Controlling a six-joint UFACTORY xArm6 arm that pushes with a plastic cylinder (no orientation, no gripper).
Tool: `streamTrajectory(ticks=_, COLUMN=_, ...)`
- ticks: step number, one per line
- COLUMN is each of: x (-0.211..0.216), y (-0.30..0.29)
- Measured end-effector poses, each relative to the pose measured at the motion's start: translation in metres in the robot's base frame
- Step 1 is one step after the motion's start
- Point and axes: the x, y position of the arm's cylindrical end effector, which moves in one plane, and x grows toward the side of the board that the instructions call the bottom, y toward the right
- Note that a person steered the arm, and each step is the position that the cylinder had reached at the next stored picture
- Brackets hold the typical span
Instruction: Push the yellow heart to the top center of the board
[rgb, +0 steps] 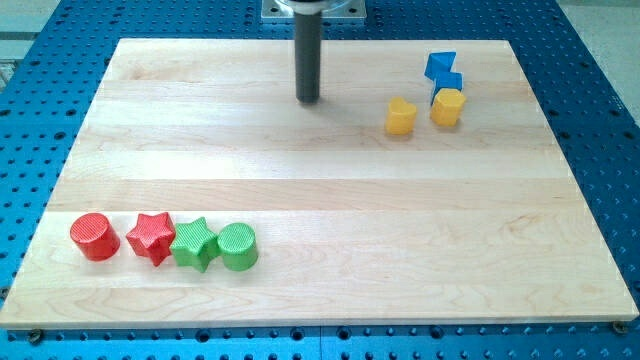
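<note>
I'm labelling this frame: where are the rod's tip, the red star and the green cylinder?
my tip (308, 99), camera view, the rod's lower end.
red star (151, 235), camera view, middle of its top face.
green cylinder (237, 243), camera view, its round top face.

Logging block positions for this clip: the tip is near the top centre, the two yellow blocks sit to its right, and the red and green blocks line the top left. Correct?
Not quite. In the camera view the red cylinder, red star, green star and green cylinder line the view's bottom left, not the top left. My tip is near the top centre, with both yellow blocks to its right.
</note>
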Motion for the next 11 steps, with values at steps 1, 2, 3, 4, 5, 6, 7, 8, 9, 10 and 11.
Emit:
streamTrajectory(ticks=1, x=0.051, y=0.037)
streamTrajectory(ticks=2, x=0.095, y=0.071)
streamTrajectory(ticks=3, x=0.093, y=0.147)
streamTrajectory(ticks=4, x=0.072, y=0.163)
streamTrajectory(ticks=5, x=0.033, y=0.151)
streamTrajectory(ticks=6, x=0.011, y=0.136)
streamTrajectory(ticks=7, x=0.001, y=0.134)
streamTrajectory(ticks=8, x=0.001, y=0.133)
streamTrajectory(ticks=9, x=-0.002, y=0.131)
streamTrajectory(ticks=10, x=-0.023, y=0.134)
streamTrajectory(ticks=11, x=-0.026, y=0.085)
